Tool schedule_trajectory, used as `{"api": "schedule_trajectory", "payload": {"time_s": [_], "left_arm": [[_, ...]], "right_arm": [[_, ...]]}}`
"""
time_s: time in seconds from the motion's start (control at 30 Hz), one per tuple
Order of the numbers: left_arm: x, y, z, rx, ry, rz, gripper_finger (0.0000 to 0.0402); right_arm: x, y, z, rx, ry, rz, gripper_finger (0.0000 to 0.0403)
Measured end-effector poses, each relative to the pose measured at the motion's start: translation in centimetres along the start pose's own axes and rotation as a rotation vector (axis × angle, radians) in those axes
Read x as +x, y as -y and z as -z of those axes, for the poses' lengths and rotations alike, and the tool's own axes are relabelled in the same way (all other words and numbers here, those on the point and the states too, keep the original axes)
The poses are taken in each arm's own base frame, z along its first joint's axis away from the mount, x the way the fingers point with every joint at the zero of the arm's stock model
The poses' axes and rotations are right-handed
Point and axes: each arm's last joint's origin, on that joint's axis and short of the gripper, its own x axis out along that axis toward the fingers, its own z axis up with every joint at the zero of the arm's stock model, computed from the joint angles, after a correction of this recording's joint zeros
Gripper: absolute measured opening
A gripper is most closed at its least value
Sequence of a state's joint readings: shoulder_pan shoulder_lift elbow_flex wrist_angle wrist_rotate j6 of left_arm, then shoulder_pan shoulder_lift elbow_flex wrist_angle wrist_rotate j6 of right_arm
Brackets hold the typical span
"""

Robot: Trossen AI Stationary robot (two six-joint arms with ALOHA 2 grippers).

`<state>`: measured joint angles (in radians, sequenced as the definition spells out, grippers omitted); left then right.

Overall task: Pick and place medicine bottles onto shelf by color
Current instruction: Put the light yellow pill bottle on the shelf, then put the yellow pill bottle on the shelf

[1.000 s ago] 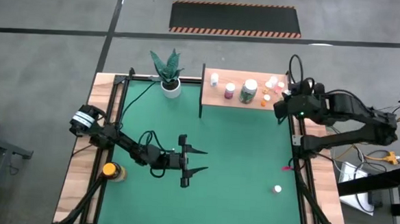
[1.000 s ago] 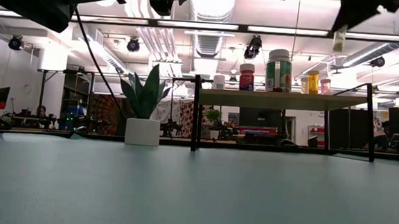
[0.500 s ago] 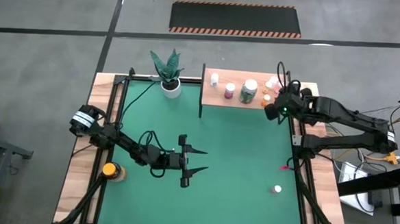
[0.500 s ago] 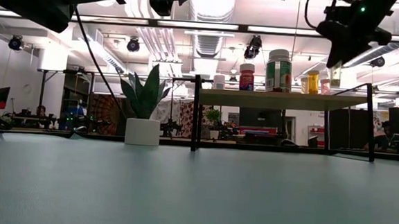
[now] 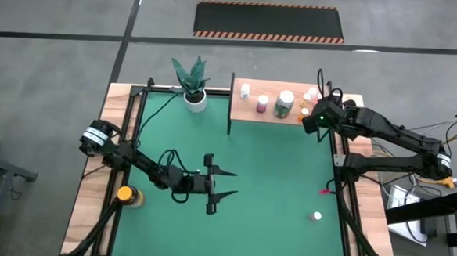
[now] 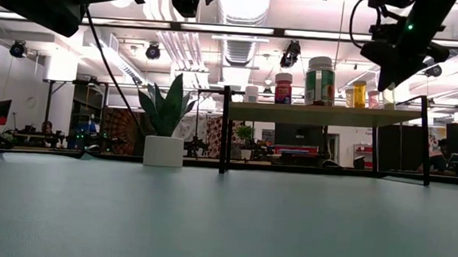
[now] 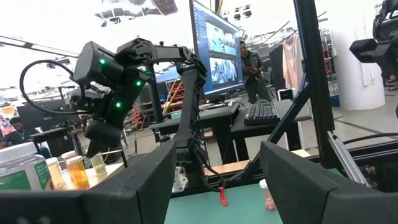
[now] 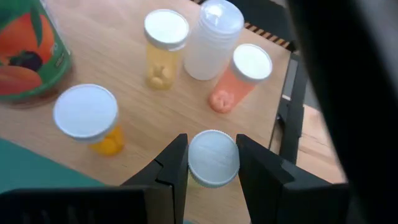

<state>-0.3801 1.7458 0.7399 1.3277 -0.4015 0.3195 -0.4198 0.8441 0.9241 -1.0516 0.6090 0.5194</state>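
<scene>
Placement is the step I judge to be in hand: my right tool sits over the right end of the shelf with its two fingers closed against the sides of a white-capped bottle, whose body I cannot see under the cap. Around it on the board stand an orange bottle, a yellow one, a frosted white one, a pink one, and the large green-labelled jar. From above, a pink bottle and a small white one stand further left on the shelf. To do this well I would lower straight down into the bare wood near the shelf's front edge, keep clear of the pink bottle just beside, and part the fingers only once the base is flat. My left tool waits spread wide and empty over the green bench mat; one small bottle remains on the mat, and an amber yellow-capped one stands at the bench's left edge.
</scene>
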Motion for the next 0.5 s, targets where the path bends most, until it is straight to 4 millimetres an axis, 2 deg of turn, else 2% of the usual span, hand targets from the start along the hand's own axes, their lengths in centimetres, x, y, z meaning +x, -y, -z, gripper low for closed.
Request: {"api": "schedule_trajectory", "payload": {"time_s": [0.2,0.5], "left_arm": [[0.0,0.0,0.0,0.0,0.0,0.0,0.0217],[0.05,-0.01,-0.05,-0.002,0.002,-0.001,0.0217]], "right_arm": [[0.07,-0.27,-0.33,0.007,0.025,-0.022,0.0112],[0.0,-0.25,-0.36,-0.014,0.021,-0.028,0.0177]]}}
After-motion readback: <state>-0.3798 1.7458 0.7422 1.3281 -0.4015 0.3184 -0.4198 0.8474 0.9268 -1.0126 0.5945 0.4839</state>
